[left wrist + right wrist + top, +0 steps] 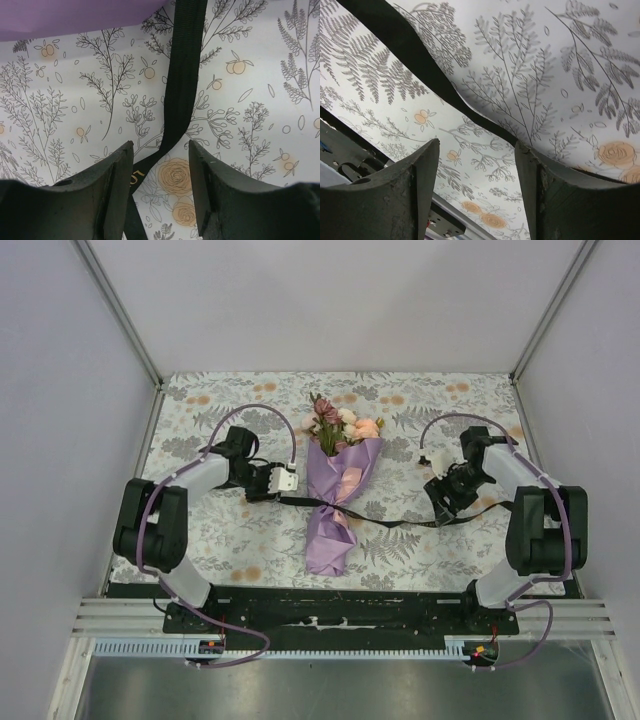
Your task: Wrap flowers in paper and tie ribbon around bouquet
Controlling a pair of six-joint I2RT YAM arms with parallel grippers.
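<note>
**A:** How did the bouquet (pixel 335 502) look?

**B:** It lay at the middle of the desk (pixel 230 552). The flowers (pixel 340 426), pink, peach and dusky mauve, pointed at the far edge, and the tail pointed at the near edge. The paper (pixel 328 538) was lilac with a pink fold showing, pinched in at the waist.

**A:** And the ribbon (pixel 392 523)?

**B:** Black and narrow, it ran flat over the desk from the left side, met the paper at the waist, and came out toward the right edge. From the left wrist it climbed straight up the printed tablecloth (pixel 250 75) to the purple sheet.

**A:** What could you not make out?

**B:** At the waist, I could not tell whether the ribbon was knotted or merely passed round. In the left wrist view its lower end slid out of the picture at the bottom, beside the left-hand finger. In the right wrist view it crossed the picture as a dark curved band, cut off at both ends. The stems were hidden inside the paper.

**A:** How were the arms posed?

**B:** The left arm (pixel 195 478) was bent at the elbow and reached inward, with its wrist low beside the bouquet. The left jaws stood apart with the ribbon lying loose in the gap, not pinched. The right arm (pixel 515 472) mirrored it from the right edge. The right jaws stood wide apart above the ribbon and gripped nothing.
</note>
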